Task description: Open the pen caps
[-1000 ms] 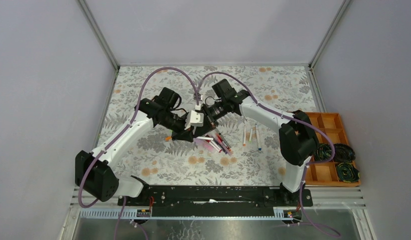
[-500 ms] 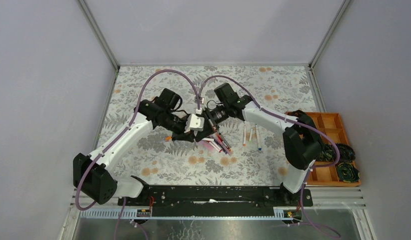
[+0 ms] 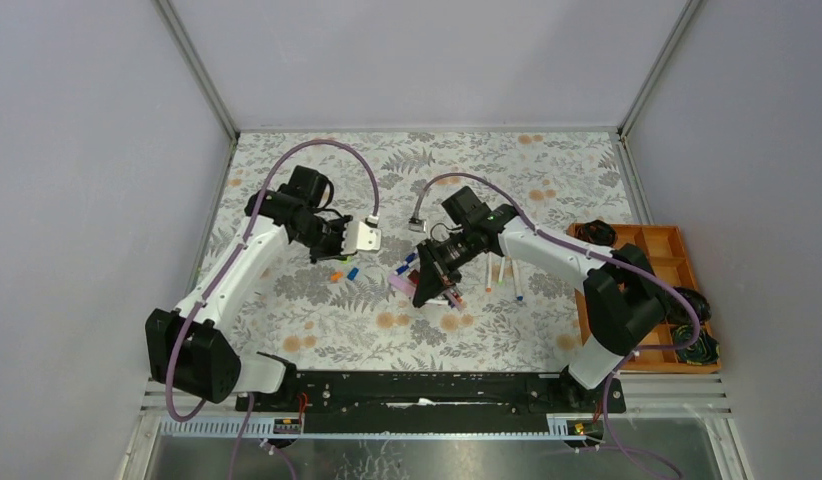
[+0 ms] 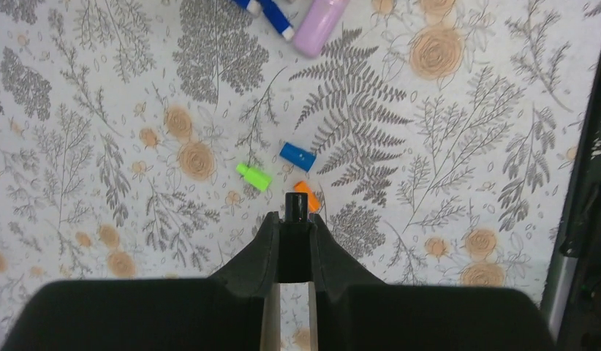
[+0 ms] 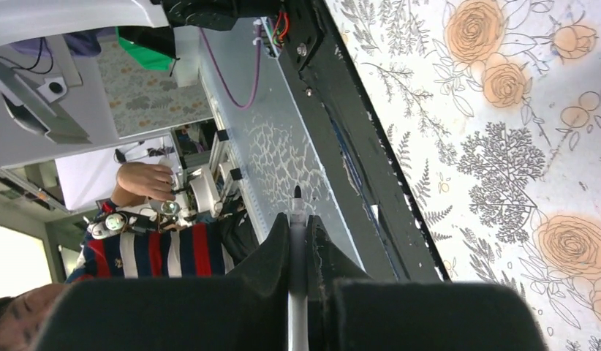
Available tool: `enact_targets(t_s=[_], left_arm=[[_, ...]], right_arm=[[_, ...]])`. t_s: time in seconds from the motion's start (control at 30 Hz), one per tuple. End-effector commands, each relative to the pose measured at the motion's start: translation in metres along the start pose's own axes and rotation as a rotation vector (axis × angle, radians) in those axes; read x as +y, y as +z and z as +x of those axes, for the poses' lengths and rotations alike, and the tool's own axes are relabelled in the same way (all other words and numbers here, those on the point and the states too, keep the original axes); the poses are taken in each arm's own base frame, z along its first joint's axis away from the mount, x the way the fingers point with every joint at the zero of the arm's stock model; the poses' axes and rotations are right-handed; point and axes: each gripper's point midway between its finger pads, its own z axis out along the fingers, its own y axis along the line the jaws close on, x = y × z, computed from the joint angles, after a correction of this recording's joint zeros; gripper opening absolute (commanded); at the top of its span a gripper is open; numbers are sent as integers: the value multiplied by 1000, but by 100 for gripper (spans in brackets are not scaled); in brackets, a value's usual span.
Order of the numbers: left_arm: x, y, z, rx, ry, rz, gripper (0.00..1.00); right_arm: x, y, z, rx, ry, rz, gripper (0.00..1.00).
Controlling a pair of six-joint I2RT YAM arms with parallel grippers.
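Your left gripper (image 4: 295,223) pinches a black cap (image 4: 296,206) over the loose caps (image 4: 297,156), presumably to drop it there. Your right gripper (image 5: 298,232) clamps the bare-tipped pen (image 5: 298,213), above the pile of markers.

**Two white-and-black arms with purple cabling**

The left arm (image 3: 242,275) and the right arm (image 3: 547,250) are built alike, with slim white link shells set between bulky black joint housings and a large black block at each shoulder. A glossy purple cable (image 3: 332,143) runs along each arm from wrist to base. A boxy white camera mount (image 3: 364,236) sits at the left wrist. Both bases are fixed to a long black mounting rail (image 3: 427,385) dotted with small fasteners. The left gripper (image 4: 296,219) has two matte black fingers (image 4: 265,245) tapering from a broad black body to narrow tips. The right gripper (image 5: 297,219) has the same black, tapered form.
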Motion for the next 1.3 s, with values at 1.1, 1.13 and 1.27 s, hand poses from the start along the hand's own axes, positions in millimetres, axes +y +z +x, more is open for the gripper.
enact_targets(t_s=[1.1, 1.13, 1.27], left_arm=[[-15, 93, 81, 66, -429, -98, 56], [-14, 89, 74, 48, -435, -92, 65], [-5, 66, 42, -26, -465, -80, 98]], right_arm=[[-241, -183, -15, -678, 419, 1342, 17], [-240, -183, -16, -677, 413, 1338, 19], [-237, -183, -17, -670, 401, 1334, 30]])
